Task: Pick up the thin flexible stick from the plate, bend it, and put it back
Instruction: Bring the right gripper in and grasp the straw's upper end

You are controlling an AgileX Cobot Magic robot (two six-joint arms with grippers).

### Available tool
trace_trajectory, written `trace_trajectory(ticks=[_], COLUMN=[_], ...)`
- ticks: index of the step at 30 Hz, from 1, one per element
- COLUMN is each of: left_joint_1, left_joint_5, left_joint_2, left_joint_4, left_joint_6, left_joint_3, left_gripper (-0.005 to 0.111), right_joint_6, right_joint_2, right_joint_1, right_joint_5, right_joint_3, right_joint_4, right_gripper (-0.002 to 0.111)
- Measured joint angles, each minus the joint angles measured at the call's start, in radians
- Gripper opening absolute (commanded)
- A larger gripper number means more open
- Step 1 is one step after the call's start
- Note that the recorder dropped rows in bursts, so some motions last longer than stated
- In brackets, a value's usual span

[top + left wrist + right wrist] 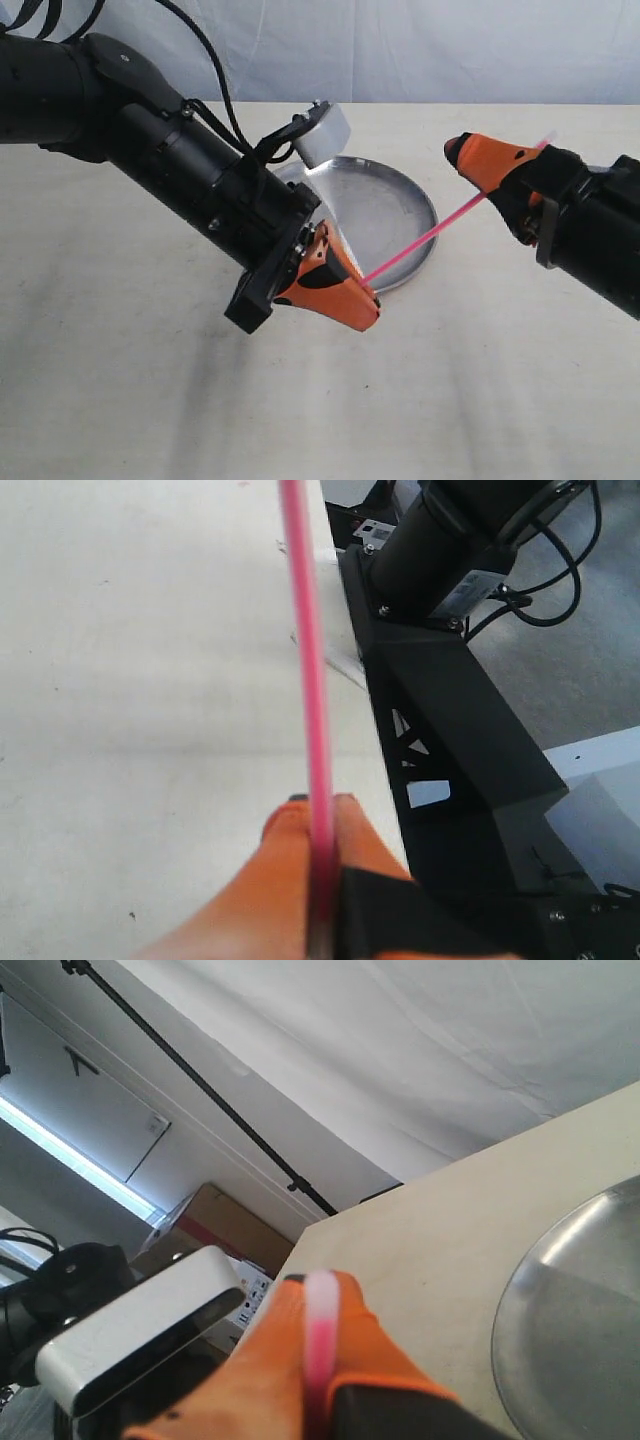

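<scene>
The orange fingers (pixel 335 285) of the left gripper (pixel 374 298) are clenched on the lower end of the very thin bright pink plastic stick (pixel 430 235). Those of the right gripper (pixel 462 152) are clamped on it near its upper, pale tip. The stick runs straight and slanted in the air between them, over the front right rim of the round shiny stainless-steel plate (pixel 400 190), which lies on the cream table (pixel 150 400). A white label (pixel 470 588) on a black arm is too small to read.
</scene>
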Motion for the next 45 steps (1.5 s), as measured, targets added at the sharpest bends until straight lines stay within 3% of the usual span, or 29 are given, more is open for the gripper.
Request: trace_trajectory(ticks=[17, 35, 45], left_joint_1=[0.000, -0.034, -0.036], left_joint_5=[-0.002, 0.020, 0.044], left_joint_2=[0.002, 0.000, -0.033], left_joint_4=[0.011, -0.080, -0.129], left_joint_6=[0.057, 0.279, 0.323], left_joint_3=[0.001, 0.010, 0.010], left_gripper=[0.000, 0.000, 0.000], right_joint_6=[0.000, -0.004, -0.019], right_joint_2=[-0.002, -0.006, -0.006], right_joint_1=[0.000, -0.008, -0.010], right_joint_5=[0.054, 0.080, 0.125], right_joint_3=[-0.002, -0.010, -0.010], right_joint_4=[-0.027, -0.020, -0.030], right_gripper=[0.000, 0.000, 0.000])
